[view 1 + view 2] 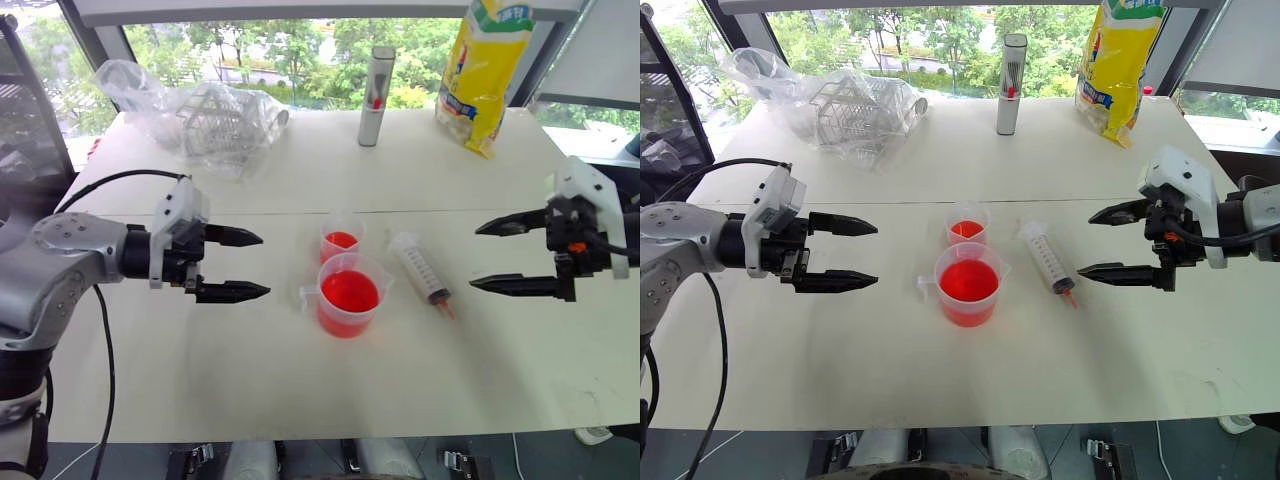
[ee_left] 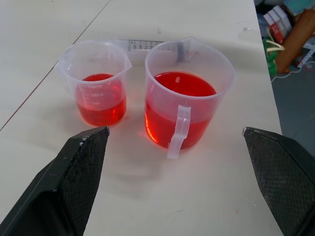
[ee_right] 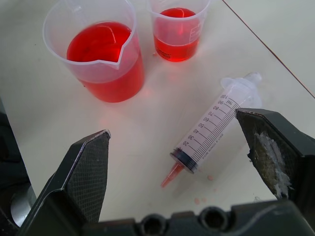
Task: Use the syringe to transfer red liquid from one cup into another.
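- Red liquid [image 1: 348, 292] sits in both cups on our white counter [image 1: 300, 380]: the bigger handled beaker [image 1: 347, 296] is roughly half full, and the small cup [image 1: 341, 238] just behind it has a shallower layer.
- Lying flat just to the right of the cups we've got the syringe [image 1: 420, 267], empty-looking barrel, red-tinted tip pointing toward the near edge. Nothing is touching it.
- Our left tool [image 1: 232, 264] hovers left of the beaker with its fingers spread wide, holding nothing.
- Our right tool [image 1: 497, 256] is the same deal on the other side, to the right of the syringe: fingers wide apart, empty.
- Further back on the counter: a grey upright tube [image 1: 376, 96], a yellow bag [image 1: 484, 72] and a crumpled clear plastic bag [image 1: 205, 120] with a rack inside.
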`<state>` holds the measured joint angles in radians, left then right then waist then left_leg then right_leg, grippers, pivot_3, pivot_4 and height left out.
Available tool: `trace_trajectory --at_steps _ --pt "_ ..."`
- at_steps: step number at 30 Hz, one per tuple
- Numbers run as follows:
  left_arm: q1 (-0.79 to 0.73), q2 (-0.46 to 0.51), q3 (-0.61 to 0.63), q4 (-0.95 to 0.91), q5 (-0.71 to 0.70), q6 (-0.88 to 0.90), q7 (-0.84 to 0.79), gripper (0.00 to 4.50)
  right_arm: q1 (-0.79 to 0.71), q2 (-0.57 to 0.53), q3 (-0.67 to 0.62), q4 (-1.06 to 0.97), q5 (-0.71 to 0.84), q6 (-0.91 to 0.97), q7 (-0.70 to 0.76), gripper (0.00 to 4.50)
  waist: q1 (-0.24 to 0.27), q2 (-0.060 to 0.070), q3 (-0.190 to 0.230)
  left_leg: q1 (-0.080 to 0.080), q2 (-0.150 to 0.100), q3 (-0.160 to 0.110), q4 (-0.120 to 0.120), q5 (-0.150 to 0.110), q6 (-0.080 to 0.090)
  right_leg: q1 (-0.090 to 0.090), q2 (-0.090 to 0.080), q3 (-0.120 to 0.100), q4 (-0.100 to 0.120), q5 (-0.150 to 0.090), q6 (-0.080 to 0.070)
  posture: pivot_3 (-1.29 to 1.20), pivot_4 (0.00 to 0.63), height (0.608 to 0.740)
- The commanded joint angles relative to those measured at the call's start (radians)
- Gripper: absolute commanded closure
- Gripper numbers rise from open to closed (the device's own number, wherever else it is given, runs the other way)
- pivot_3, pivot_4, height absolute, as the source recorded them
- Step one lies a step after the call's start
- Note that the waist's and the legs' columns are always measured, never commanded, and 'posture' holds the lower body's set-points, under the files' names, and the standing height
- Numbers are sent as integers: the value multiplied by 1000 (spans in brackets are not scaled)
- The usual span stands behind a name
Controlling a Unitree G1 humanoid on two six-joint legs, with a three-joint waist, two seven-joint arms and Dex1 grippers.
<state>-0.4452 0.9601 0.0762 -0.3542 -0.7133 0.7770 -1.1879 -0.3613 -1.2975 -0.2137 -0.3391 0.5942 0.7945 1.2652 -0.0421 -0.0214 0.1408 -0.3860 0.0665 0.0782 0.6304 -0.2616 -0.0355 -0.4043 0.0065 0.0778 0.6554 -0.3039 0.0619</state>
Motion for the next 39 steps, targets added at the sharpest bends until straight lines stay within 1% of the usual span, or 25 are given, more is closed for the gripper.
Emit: trace_trajectory --at_steps 1,3,7,16,20,24,27,31,33,35,39 --pt "-16 7 30 -8 -12 -10 5 0 -21 -15 -21 -11 8 -7 -2 49 0 0 0 0 0 0 0 0 0 0 0 0 0 0 0 0 150 740" --pt "-17 2 27 -8 2 -26 16 0 -25 -14 -16 -11 7 -7 -5 49 0 0 0 0 0 0 0 0 0 0 0 0 0 0 0 0 150 740" --pt "-14 4 41 -19 -42 -1 6 0 -41 -13 -3 -9 9 0 -10 49 0 0 0 0 0 0 0 0 0 0 0 0 0 0 0 0 150 740" --pt "-13 6 36 -15 -41 -8 18 0 -85 -5 38 -4 8 18 -27 49 0 0 0 0 0 0 0 0 0 0 0 0 0 0 0 0 150 740" --pt "-9 4 35 -20 -41 -15 18 0 -123 16 105 13 -43 22 -81 49 -1 0 0 0 0 0 0 0 0 0 0 0 0 0 0 0 150 740" --pt "-11 -1 31 -22 -42 -15 24 0 -217 64 196 32 -60 105 -138 49 -2 0 0 0 0 1 1 0 0 0 0 0 1 0 0 0 150 740" --pt "-8 -5 27 -25 -38 -22 28 0 -315 116 293 53 -81 243 -196 49 -3 0 0 1 0 1 1 0 0 0 0 1 2 0 0 0 150 740" --pt "3 -12 30 -35 -40 -24 39 0 -523 287 435 177 -117 536 -335 49 -4 0 0 1 0 1 1 0 0 -2 0 2 4 0 -1 0 150 740" --pt "11 -14 35 -43 -43 -22 46 0 -593 364 489 262 -154 646 -408 49 -3 0 0 1 0 2 1 0 0 -2 0 2 5 0 -1 0 150 740" --pt "17 -16 40 -51 -47 -18 54 0 -626 408 528 316 -183 691 -455 49 1 0 0 0 0 1 1 0 0 -3 0 2 6 0 -1 0 150 740" --pt "36 -18 51 -72 -56 -12 71 0 -643 468 602 387 -221 698 -504 49 6 0 0 -4 -1 1 2 0 0 -6 0 2 6 0 -1 0 150 740"
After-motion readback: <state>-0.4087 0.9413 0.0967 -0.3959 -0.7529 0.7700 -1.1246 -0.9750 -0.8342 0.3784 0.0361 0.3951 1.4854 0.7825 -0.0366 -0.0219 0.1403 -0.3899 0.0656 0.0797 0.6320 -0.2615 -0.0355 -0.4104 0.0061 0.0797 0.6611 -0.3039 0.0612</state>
